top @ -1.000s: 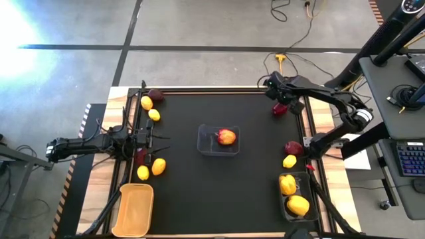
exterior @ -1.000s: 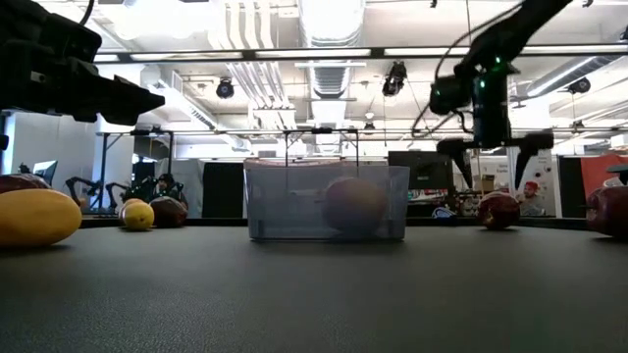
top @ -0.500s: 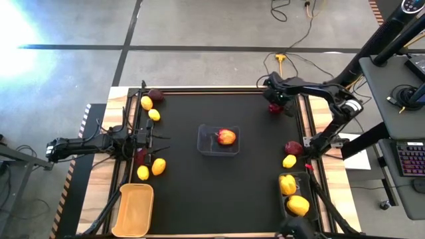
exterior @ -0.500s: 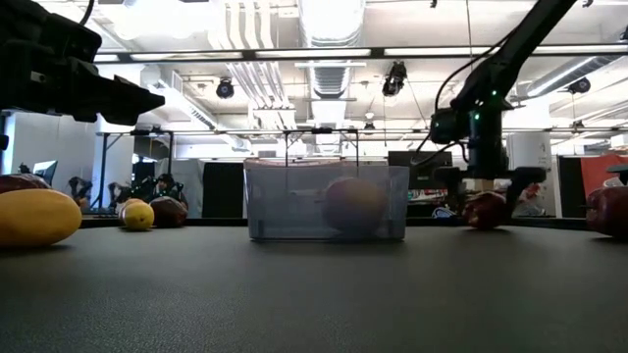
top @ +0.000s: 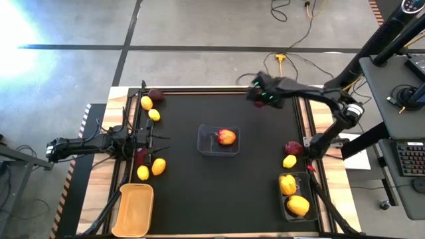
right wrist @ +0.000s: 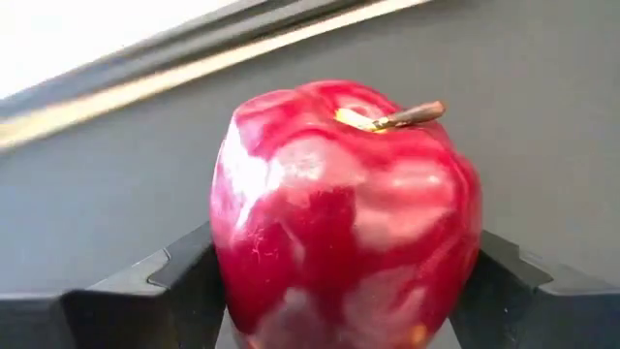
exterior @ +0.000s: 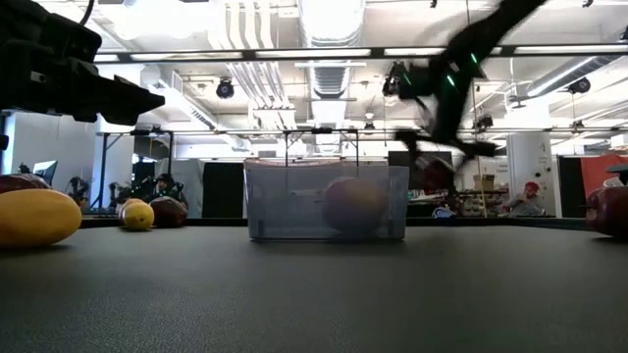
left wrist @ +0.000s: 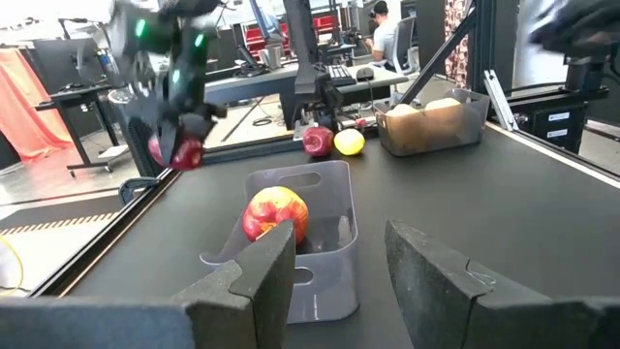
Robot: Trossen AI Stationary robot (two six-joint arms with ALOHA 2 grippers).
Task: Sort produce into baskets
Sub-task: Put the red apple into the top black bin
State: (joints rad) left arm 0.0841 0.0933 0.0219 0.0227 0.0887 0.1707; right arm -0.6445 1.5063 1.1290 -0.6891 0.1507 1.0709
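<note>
Black bench [top: 199, 179] carries the clear basket [top: 218, 140] at its middle, with a red-yellow fruit [top: 227, 137] inside. Above the far right part, the right end effector [top: 260, 97] grips a dark-red apple [right wrist: 344, 213] between its fingers, stem end pointing away from the wrist; from above, the arm mostly hides it. The left end effector [left wrist: 339, 262] is open, hovering at the left edge.

my right gripper [right wrist: 344, 281]: dark, holds glossy dark-red apple [right wrist: 344, 218] with pale streaks, brown stem | clear bin [top: 218, 140]: red-yellow fruit [top: 227, 137] | yellow-orange bin [top: 135, 210] | grey-black bin [top: 293, 194]: yellow fruits [top: 293, 196] | mat [top: 219, 186]: black
</note>
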